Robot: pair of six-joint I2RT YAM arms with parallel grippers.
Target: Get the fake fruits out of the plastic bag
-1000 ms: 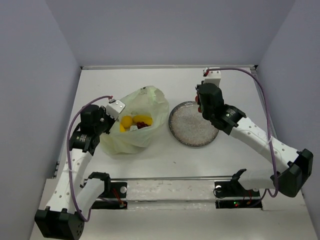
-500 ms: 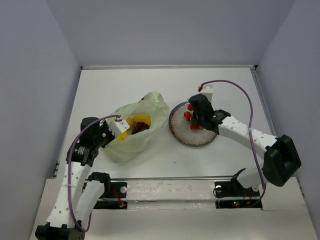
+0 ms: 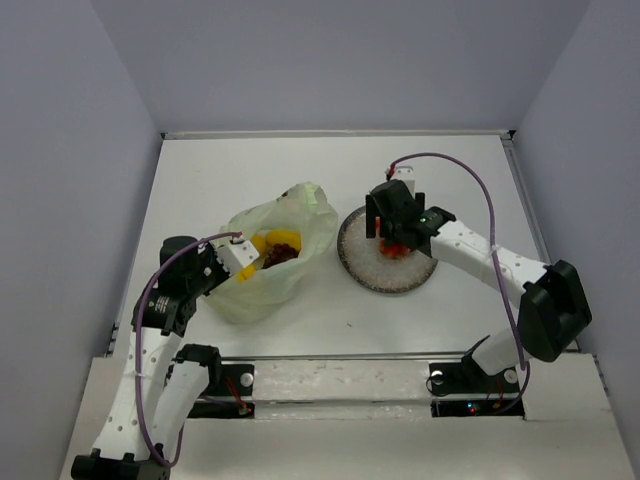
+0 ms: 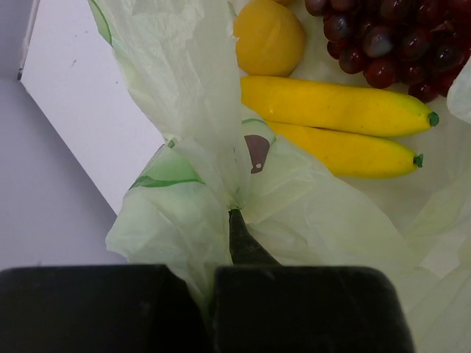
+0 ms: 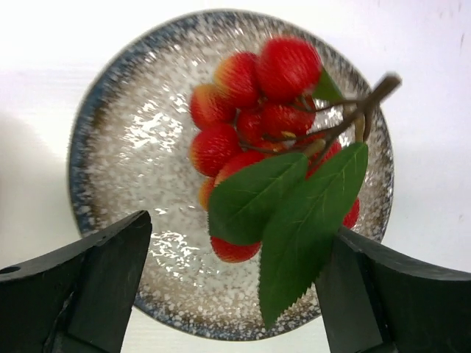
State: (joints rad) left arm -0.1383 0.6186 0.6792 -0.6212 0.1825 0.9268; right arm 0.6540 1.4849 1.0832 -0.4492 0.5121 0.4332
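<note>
Black fingers of the right pincer (image 5: 239, 226) stand spread wide apart with nothing gripped between them. In the wrist view one finger sits at each lower corner. The red berry bunch (image 5: 250, 125) lies in the gap just beyond the fingertips. Its green leaves (image 5: 294, 206) point back toward the pincer, and one leaf edge reaches the right-hand finger. I cannot tell whether they touch. The bunch rests on the speckled grey plate (image 5: 125, 125), a little toward the plate's far side, with its brown stem sticking out to the right. The plate sits on the white tabletop (image 3: 300, 170).

The left pincer (image 4: 221, 268) is closed tight on a gathered fold of the plastic bag (image 4: 184, 88), so pale green film bunches out on both sides of the fingers. Past that pinch the bag's mouth gapes open. Two yellow bananas (image 4: 331, 107) lie side by side closest to the pincer. Farther in are the round yellow-orange fruit (image 4: 268, 37) and, to its right, the dark grape bunch (image 4: 390, 40). The bag lies just left of the plate.
</note>
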